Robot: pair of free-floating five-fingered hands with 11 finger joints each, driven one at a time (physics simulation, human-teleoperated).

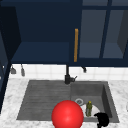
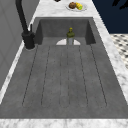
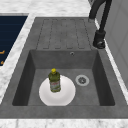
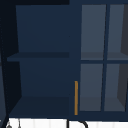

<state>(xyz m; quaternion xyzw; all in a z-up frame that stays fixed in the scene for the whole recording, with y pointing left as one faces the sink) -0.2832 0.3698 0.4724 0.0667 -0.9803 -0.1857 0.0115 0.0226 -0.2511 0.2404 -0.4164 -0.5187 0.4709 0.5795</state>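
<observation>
The cabinet hung above the desk, its left door open and an orange handle on the right door's edge. Below lay the sink, its faucet at the back. A red ball hung close before the front camera. A white plate lay in the basin, a green bottle upright on it. The right hand hovered in front of the counter, clear of the basin and the plate; whether its fingers were wide or curled could not be told.
</observation>
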